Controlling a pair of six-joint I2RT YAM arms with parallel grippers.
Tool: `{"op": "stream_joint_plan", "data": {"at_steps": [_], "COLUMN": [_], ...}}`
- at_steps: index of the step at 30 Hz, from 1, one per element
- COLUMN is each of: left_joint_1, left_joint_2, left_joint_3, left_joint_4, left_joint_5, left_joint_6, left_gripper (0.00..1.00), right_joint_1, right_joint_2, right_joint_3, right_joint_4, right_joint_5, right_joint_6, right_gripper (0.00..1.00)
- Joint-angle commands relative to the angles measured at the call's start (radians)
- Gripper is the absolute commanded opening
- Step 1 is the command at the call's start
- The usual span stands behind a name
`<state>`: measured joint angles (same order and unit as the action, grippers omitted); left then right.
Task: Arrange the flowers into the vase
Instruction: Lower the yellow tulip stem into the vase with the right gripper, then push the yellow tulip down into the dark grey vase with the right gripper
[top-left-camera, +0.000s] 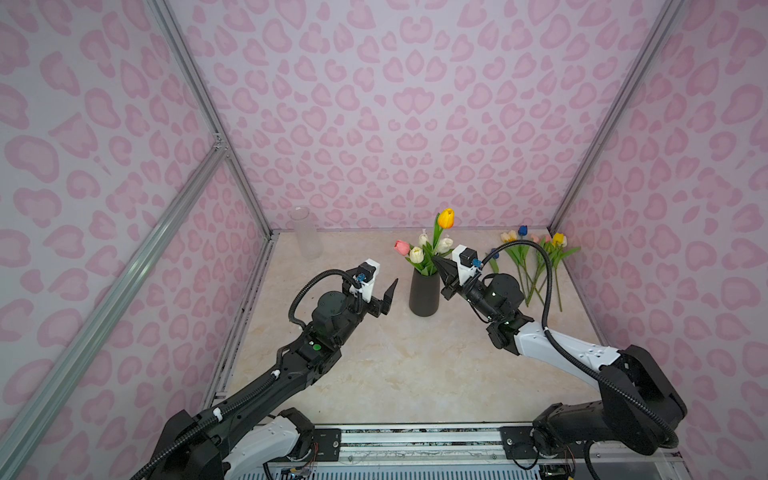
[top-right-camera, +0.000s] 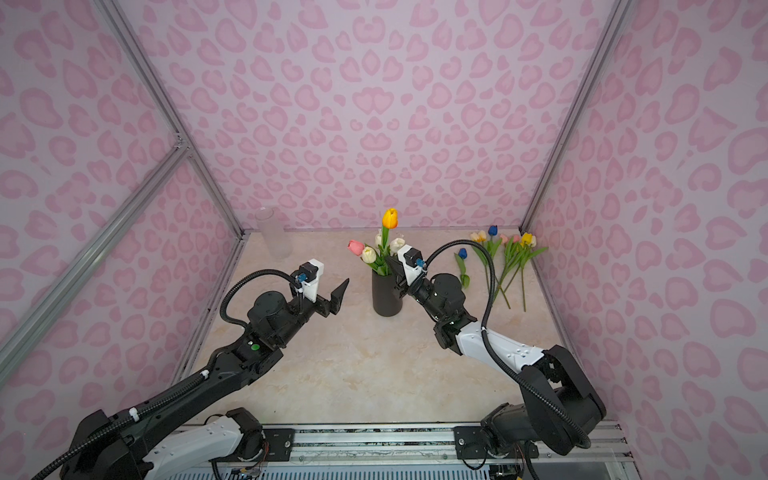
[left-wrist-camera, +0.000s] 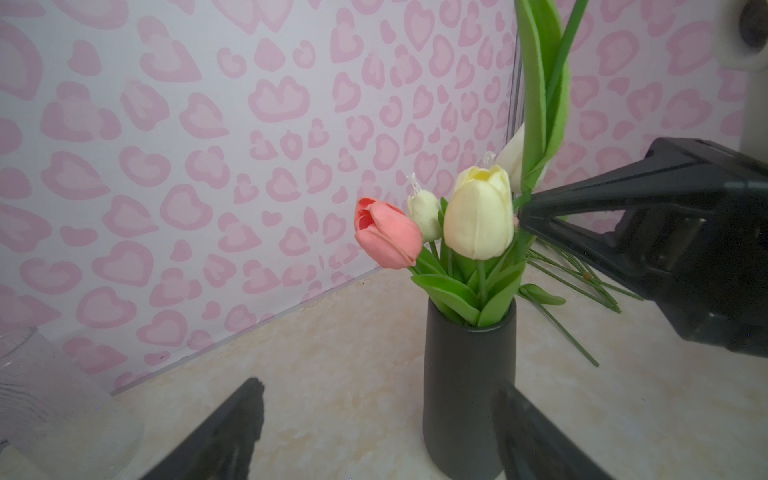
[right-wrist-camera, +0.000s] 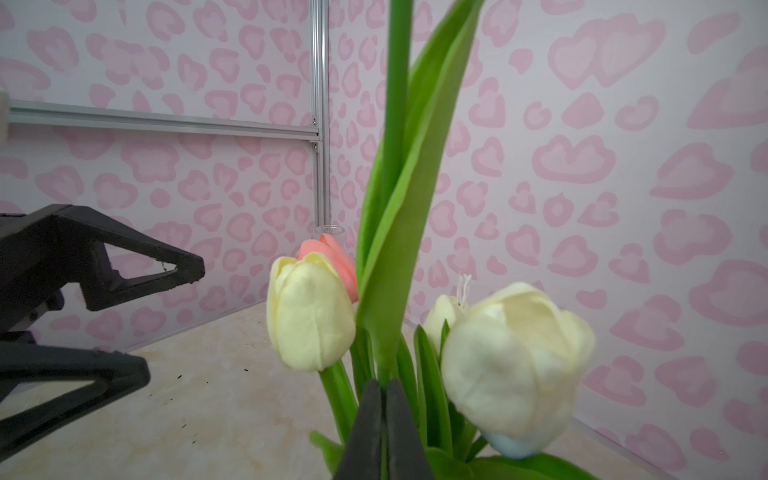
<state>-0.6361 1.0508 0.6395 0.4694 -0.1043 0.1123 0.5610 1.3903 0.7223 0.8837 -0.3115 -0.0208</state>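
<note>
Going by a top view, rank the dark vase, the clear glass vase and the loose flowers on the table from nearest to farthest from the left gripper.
1. The dark vase, just right of the left gripper.
2. The clear glass vase, in the back left corner.
3. The loose flowers, lying by the right wall.

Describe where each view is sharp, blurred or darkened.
Both top views: evenly lit, though corners darken. Left wrist view: the cream tulip head in the dark cylindrical vase is sharp; the left end effector is blurred. Right wrist view: the nearest white tulip head is out of focus.
</note>
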Motion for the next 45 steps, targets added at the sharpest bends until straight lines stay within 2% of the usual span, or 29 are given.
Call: {"op": "stream_joint_plan", "data": {"at_steps": [1, 5, 12, 15, 19, 23, 27, 30, 33, 34, 35, 39, 45], "left_joint_1": [0.001, 0.001, 0.001, 0.001, 0.001, 0.001, 0.001, 0.002, 0.003, 0.003, 0.003, 0.003, 0.003], "left_joint_2": [-0.003, -0.011, 0.014, 0.025, 0.031, 0.047, 0.035, 0.014, 0.004, 0.0, -0.004, -0.004, -0.018], "left_joint_3": [0.007, 0.002, 0.012, 0.02, 0.028, 0.035, 0.031, 0.009, -0.009, -0.016, -0.027, -0.048, -0.045], "left_joint_4": [0.029, 0.033, 0.041, 0.042, 0.05, 0.05, 0.054, 0.068, 0.07, 0.07, 0.076, 0.1, 0.111], "left_joint_5": [0.004, -0.004, 0.003, 0.005, 0.004, 0.012, -0.001, -0.017, -0.038, -0.045, -0.047, -0.047, -0.048], "left_joint_6": [-0.008, -0.007, -0.007, -0.002, 0.003, 0.006, 0.007, 0.01, 0.01, 0.005, -0.001, -0.016, -0.007], "left_gripper": [0.86, 0.87, 0.86, 0.86, 0.86, 0.87, 0.86, 0.87, 0.86, 0.86, 0.86, 0.86, 0.86], "right_joint_1": [0.003, 0.007, 0.012, 0.015, 0.017, 0.019, 0.021, 0.019, 0.014, 0.014, 0.014, 0.015, 0.019], "right_joint_2": [-0.025, -0.079, -0.176, -0.219, -0.27, -0.264, -0.308, -0.343, -0.366, -0.369, -0.365, -0.313, -0.116], "right_joint_3": [-0.008, -0.004, 0.015, 0.003, -0.032, 0.003, -0.091, -0.178, -0.236, -0.258, -0.276, -0.342, -0.363], "right_joint_4": [-0.014, -0.08, -0.195, -0.182, -0.129, -0.208, -0.083, -0.003, 0.015, 0.017, 0.023, 0.077, 0.255], "right_joint_5": [0.012, 0.007, 0.011, 0.024, 0.044, 0.033, 0.084, 0.185, 0.216, 0.227, 0.238, 0.249, 0.203], "right_joint_6": [-0.028, -0.051, -0.09, -0.084, -0.057, -0.07, -0.039, -0.011, -0.003, -0.009, -0.009, 0.005, 0.045], "right_gripper": [0.23, 0.31, 0.37, 0.47, 0.55, 0.57, 0.6, 0.65, 0.69, 0.77, 0.79, 0.86, 0.92]}}
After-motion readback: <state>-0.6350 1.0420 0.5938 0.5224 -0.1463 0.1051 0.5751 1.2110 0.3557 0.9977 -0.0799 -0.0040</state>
